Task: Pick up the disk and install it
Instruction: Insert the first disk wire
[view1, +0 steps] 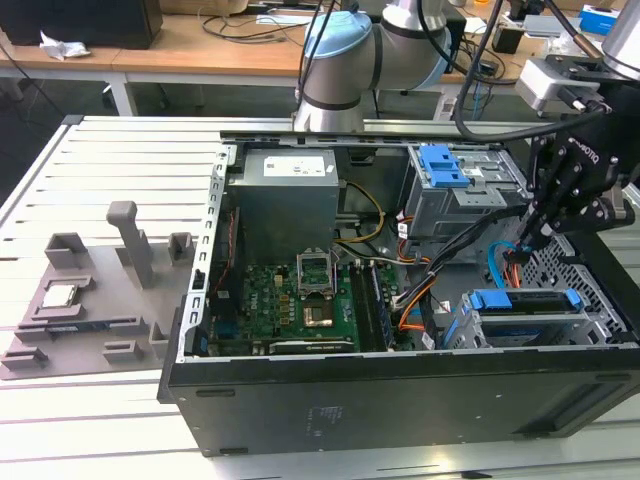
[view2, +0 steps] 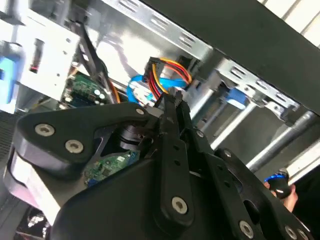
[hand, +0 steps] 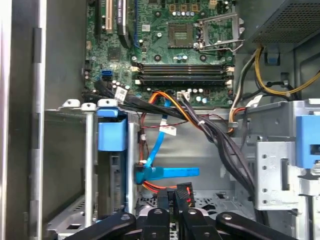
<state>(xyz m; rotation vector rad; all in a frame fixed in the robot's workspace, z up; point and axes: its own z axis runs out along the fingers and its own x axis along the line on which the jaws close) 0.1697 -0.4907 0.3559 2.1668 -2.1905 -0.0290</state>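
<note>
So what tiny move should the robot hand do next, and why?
Probably a slow nudge toward the disk. It already sits in its bay, and the gripper, with its fingers together, hangs right by the loose blue cable next to that bay, so I'd guess hooking up is close.

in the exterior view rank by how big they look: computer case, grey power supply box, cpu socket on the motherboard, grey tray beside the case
Largest to smallest in the exterior view:
1. computer case
2. grey tray, though it lies flat at an angle, so its spread is less sure
3. power supply box
4. cpu socket
</note>
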